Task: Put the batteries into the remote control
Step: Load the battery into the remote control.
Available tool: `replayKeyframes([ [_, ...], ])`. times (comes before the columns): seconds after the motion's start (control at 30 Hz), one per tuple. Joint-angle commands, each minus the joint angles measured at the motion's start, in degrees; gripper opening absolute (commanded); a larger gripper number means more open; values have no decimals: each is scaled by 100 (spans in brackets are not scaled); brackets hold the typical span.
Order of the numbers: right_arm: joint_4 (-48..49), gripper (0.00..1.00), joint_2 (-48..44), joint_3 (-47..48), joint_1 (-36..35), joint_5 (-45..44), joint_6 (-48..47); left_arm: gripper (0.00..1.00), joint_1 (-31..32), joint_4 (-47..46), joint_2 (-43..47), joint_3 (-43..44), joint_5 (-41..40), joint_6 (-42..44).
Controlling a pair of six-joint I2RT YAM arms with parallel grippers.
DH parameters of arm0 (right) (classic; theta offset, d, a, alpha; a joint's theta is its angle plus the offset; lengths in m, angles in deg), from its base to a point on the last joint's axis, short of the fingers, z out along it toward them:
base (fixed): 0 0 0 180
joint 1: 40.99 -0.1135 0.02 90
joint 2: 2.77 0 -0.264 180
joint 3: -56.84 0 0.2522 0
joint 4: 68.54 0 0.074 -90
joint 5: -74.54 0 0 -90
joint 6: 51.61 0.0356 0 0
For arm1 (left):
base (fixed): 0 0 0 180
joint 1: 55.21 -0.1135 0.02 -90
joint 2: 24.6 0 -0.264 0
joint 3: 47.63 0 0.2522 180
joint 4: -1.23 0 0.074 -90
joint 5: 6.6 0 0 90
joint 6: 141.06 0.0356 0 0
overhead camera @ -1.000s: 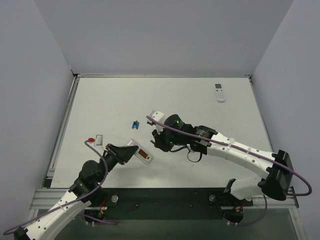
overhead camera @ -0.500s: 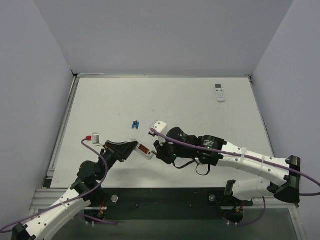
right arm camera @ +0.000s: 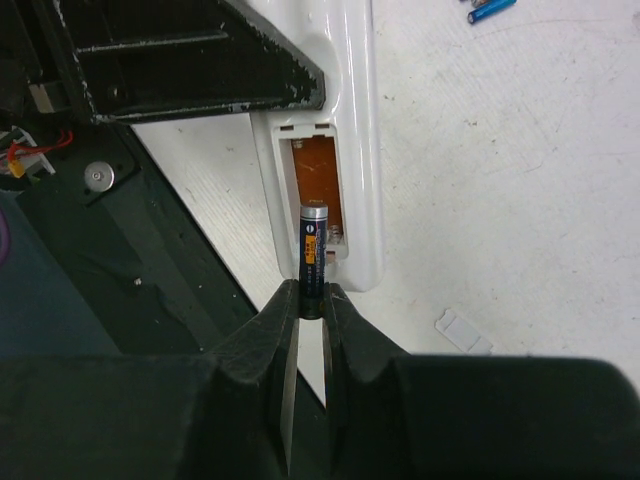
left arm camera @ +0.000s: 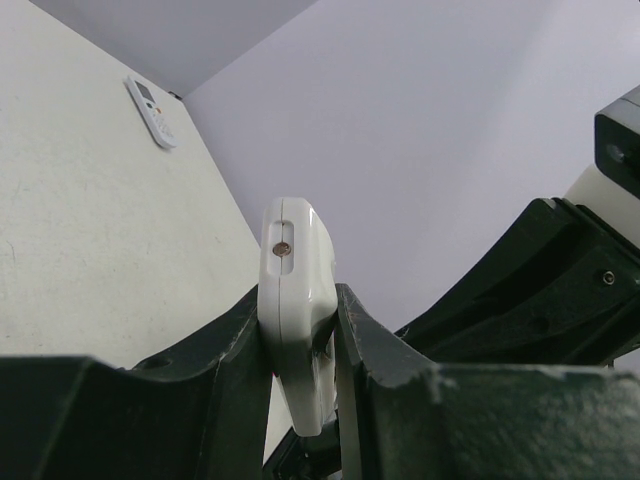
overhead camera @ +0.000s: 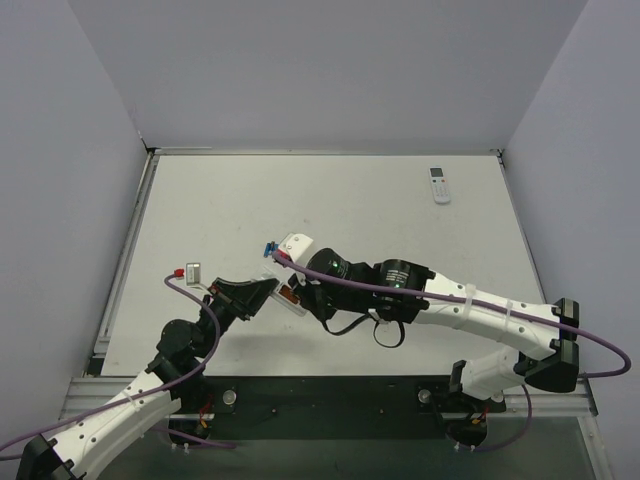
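My left gripper (overhead camera: 262, 293) is shut on the slim white remote control (overhead camera: 283, 297), which it holds edge-on (left arm camera: 295, 300) off the table. The remote's back is open and shows an orange battery bay (right arm camera: 316, 185). My right gripper (right arm camera: 312, 300) is shut on one dark blue battery (right arm camera: 314, 250) with an orange label. That battery stands on end over the bay's near end, at the spring contacts. In the top view the right gripper (overhead camera: 303, 290) sits right next to the remote. Loose blue batteries (overhead camera: 268, 247) lie on the table behind it, and one (right arm camera: 492, 10) shows in the right wrist view.
A small white battery cover (right arm camera: 463, 332) lies on the table beside the remote. A second, rounder white remote (overhead camera: 438, 184) rests at the far right, also seen far off (left arm camera: 152, 98). The table's dark front rail (overhead camera: 330, 395) is just below the grippers.
The right arm has risen a little, holding its battery over the remote's open bay. The left gripper has risen a little with the remote.
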Motion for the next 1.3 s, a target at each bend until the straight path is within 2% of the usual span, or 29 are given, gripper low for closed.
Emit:
replayKeyframes([
  [0.0, -657, 0, 317, 496, -81, -388, -93, 0, 27, -492, 52, -1063, -9, -69],
  [0.53, -1238, 0, 976, 1252, -265, -519, -296, 0, 106, -606, 70, -1063, 8, -210],
  [1.27, -1782, 0, 1441, 2131, -353, -581, -568, 0, 326, -1291, 35, -1055, -106, -711],
])
